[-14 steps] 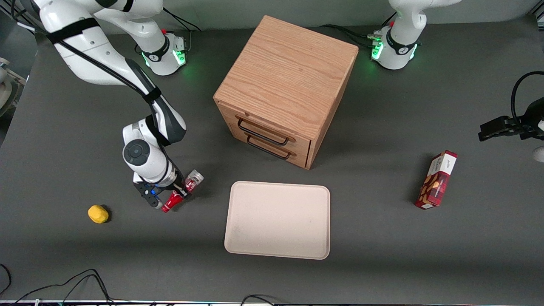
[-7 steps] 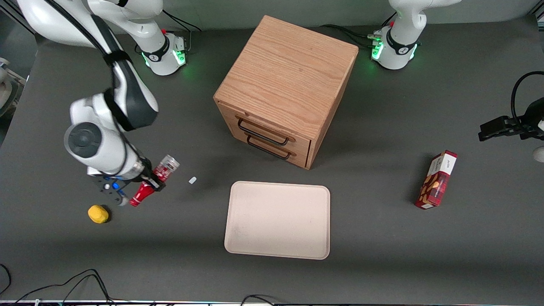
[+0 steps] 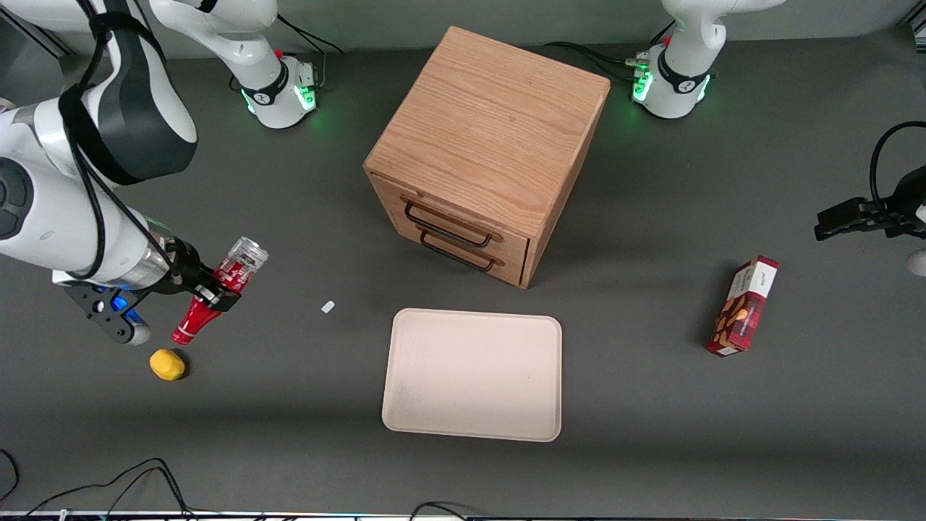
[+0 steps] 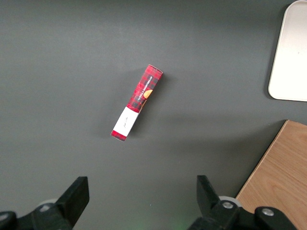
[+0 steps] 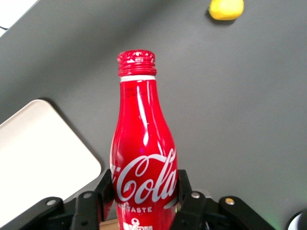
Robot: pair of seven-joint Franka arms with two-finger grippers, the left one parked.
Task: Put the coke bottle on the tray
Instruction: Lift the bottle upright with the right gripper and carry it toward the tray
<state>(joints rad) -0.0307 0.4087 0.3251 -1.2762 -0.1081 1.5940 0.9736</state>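
Observation:
The red coke bottle (image 3: 217,293) hangs about level in the air, red cap pointing toward the front camera. My gripper (image 3: 210,288) is shut on its lower body, high above the table at the working arm's end. In the right wrist view the coke bottle (image 5: 144,158) stands between the black fingers (image 5: 91,201), which press on both sides of its white script logo. The cream-beige tray (image 3: 474,374) lies flat in front of the wooden cabinet, well away from the bottle toward the table's middle. A corner of the tray (image 5: 38,153) also shows in the right wrist view.
A wooden two-drawer cabinet (image 3: 485,148) stands mid-table. A yellow lemon-like object (image 3: 167,364) lies under the gripper, nearer the front camera. A small white scrap (image 3: 328,307) lies between the bottle and the tray. A red snack box (image 3: 743,305) lies toward the parked arm's end.
My gripper has lifted the coke bottle off the table and carried it almost straight up. A small white scrap now shows where the bottle lay.

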